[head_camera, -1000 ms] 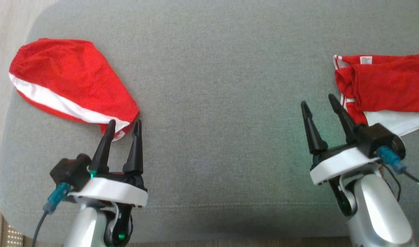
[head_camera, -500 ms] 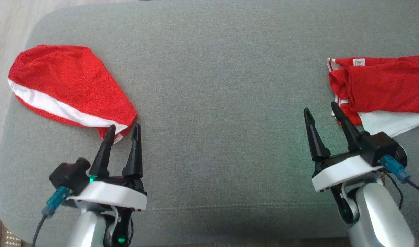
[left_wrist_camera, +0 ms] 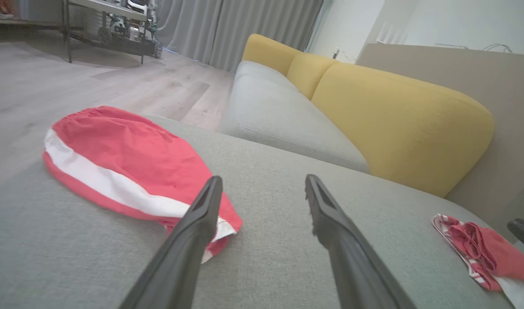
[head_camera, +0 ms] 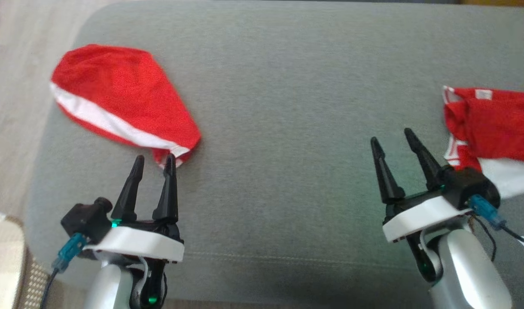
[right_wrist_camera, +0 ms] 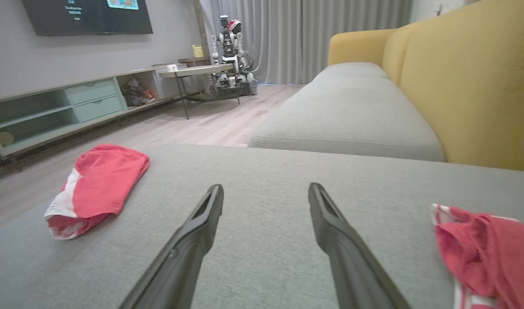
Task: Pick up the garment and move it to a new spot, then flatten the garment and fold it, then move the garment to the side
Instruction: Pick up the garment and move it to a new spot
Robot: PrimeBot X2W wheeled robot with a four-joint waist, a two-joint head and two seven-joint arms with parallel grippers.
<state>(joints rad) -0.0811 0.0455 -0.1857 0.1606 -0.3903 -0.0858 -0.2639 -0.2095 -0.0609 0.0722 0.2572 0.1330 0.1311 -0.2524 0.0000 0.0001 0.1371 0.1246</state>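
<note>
Garment (head_camera: 124,107), red fine-textured fabric crossed by one broad white band, folded into a rounded, tapering pad, lies flat at the left end of the grey woven sofa cushion (head_camera: 279,107), its narrow corner just past the tips of the left gripper (head_camera: 155,157). Second garment (head_camera: 498,128), red with thin white stripes and a white panel, lies rumpled at the cushion's right end beside the right gripper (head_camera: 391,134). Both grippers hover with long, dark, tapered fingers spread, grasping nothing; a smooth yellow padded backrest (left_wrist_camera: 399,124) stands behind.
</note>
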